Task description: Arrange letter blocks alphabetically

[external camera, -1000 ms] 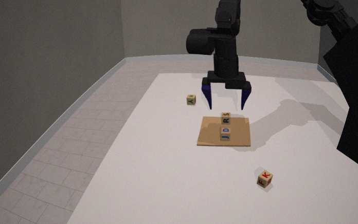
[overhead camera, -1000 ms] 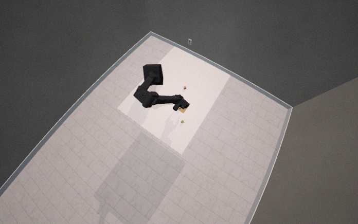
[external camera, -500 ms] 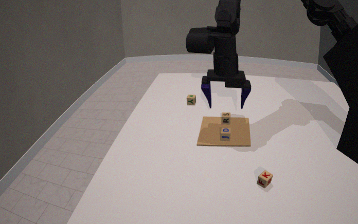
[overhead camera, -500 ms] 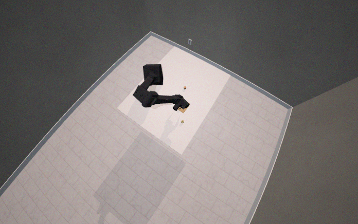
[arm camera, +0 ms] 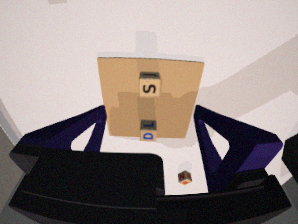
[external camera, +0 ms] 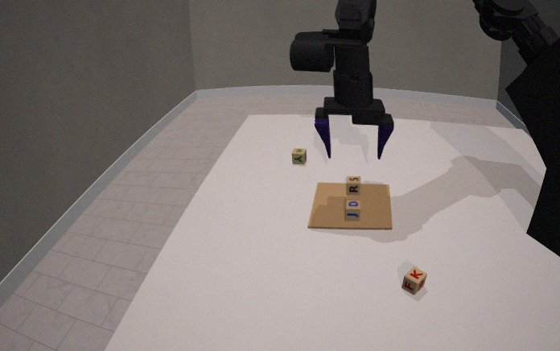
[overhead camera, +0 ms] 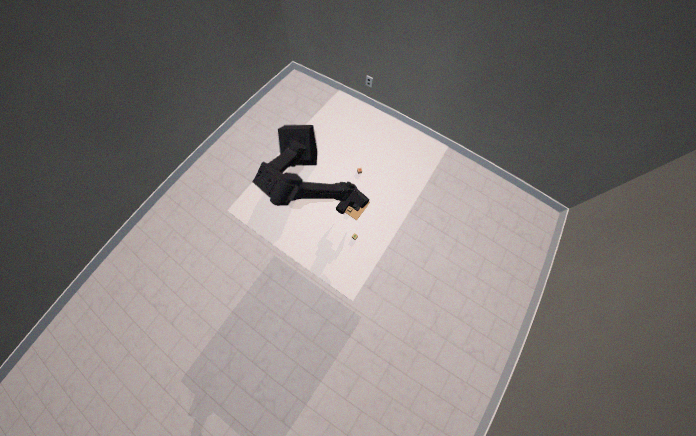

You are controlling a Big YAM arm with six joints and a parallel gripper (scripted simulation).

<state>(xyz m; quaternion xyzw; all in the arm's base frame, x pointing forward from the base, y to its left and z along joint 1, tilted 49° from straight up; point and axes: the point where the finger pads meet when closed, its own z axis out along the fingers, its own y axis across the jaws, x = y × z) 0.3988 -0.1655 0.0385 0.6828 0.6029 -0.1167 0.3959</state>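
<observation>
Claw: spread wide, nothing between its fingers; the claw (overhead camera: 353, 204) (external camera: 354, 158) (arm camera: 150, 110) hangs above the mat's 12 o'clock side in the exterior view, probably to clear the S block.
D block (external camera: 352, 209) (arm camera: 148, 131): on the mat (overhead camera: 362, 210) (external camera: 372, 206) (arm camera: 120, 75), towards 6 o'clock in the exterior view, likely the row's left end from the base.
S block (overhead camera: 349, 209) (external camera: 353, 185) (arm camera: 149, 85): on the mat towards 12 o'clock, apart from D; the gap probably saves a place for K.
K block (overhead camera: 359, 170) (external camera: 414, 280) (arm camera: 184, 177): off the mat at 5 o'clock on the desk (overhead camera: 390, 138) (external camera: 248, 256) (arm camera: 75, 30), skewed, so it likely needs turning.
Green-lettered block (overhead camera: 354, 236) (external camera: 298, 156): off the mat at 11 o'clock, likely the spare; top mark unclear.
Looks: 4 pale cubes, blue, black, red and green marks; thin, flat tan mat.

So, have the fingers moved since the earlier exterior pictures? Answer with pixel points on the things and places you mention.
Yes. In the exterior view, the fingers (external camera: 323, 132) are now higher in the picture, their tips farther above the S block (overhead camera: 349, 209) (external camera: 353, 186) (arm camera: 149, 88).
</observation>
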